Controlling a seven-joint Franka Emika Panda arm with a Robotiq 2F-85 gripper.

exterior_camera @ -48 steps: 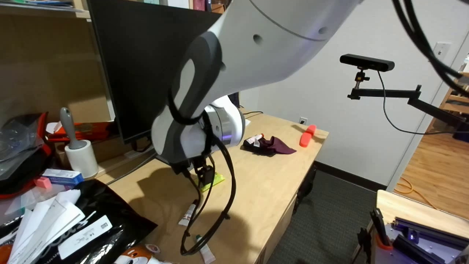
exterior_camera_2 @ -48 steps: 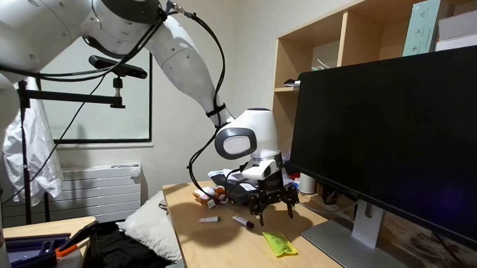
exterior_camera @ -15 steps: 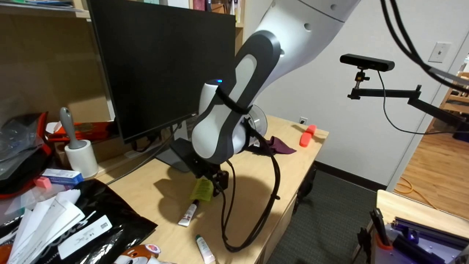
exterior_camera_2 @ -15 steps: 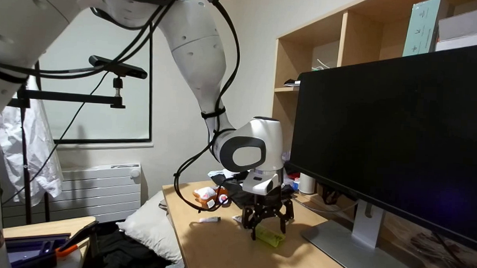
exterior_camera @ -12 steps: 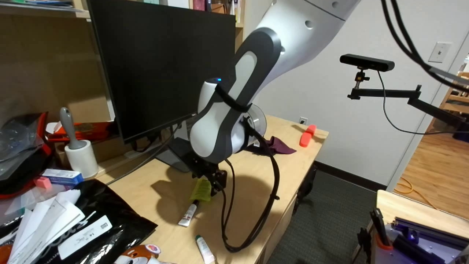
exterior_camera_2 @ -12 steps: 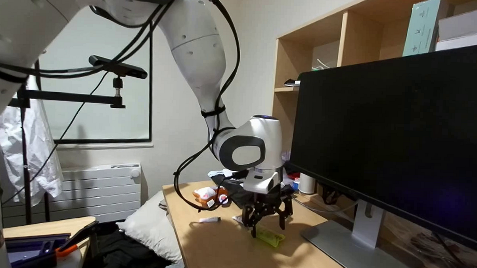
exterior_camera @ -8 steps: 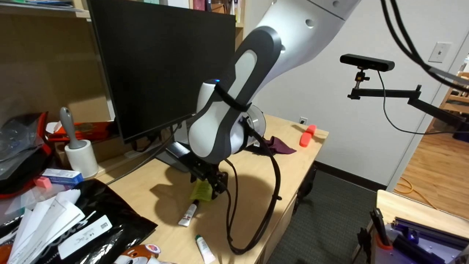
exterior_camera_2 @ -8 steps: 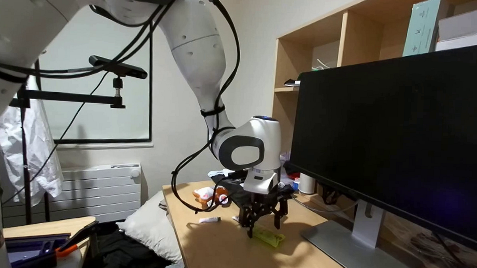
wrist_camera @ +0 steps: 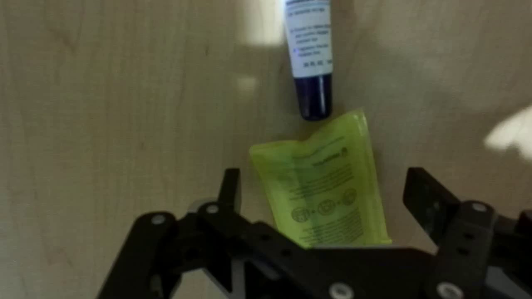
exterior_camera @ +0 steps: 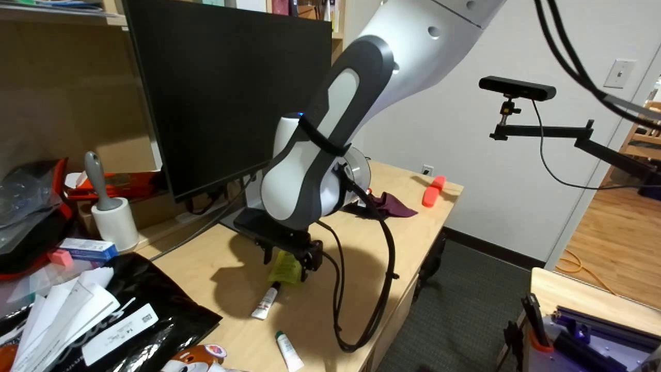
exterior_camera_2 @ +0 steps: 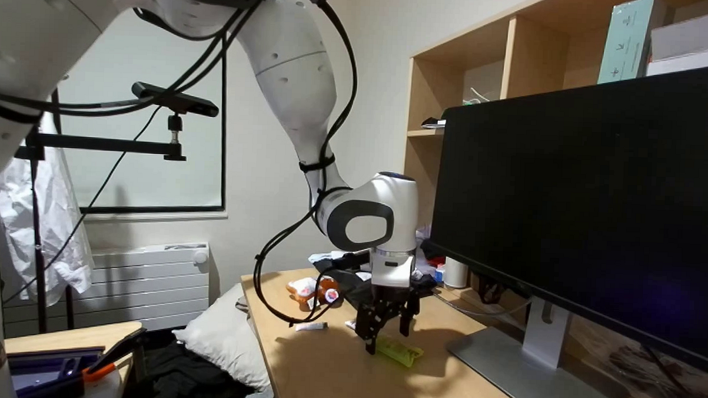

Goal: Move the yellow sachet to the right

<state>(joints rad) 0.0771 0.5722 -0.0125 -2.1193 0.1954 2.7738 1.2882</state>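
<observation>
The yellow sachet (wrist_camera: 328, 187) lies on the wooden desk, slightly creased, with printing on its upper face. It also shows in both exterior views (exterior_camera: 285, 267) (exterior_camera_2: 401, 351). My gripper (exterior_camera_2: 388, 338) is low over it and open. In the wrist view the gripper (wrist_camera: 323, 174) has one finger on each side of the sachet, with a gap on both sides. The gripper body hides the sachet's near end. A white tube with a dark cap (wrist_camera: 311, 45) lies just beyond the sachet's far edge, its cap very close to it.
A second white tube (exterior_camera: 290, 354) lies nearer the desk's edge. The monitor (exterior_camera_2: 577, 218) stands on a grey base (exterior_camera_2: 530, 376) beside the sachet. A black bag with papers (exterior_camera: 175, 310), a lint roller (exterior_camera: 117, 222), a purple cloth (exterior_camera: 393, 205) and a red object (exterior_camera: 434, 191) are on the desk.
Since 3.2 s ago my gripper has come down over the sachet, and the sachet has shifted and turned toward the dark-capped tube. Over the last second the gripper has turned while the sachet stays put.
</observation>
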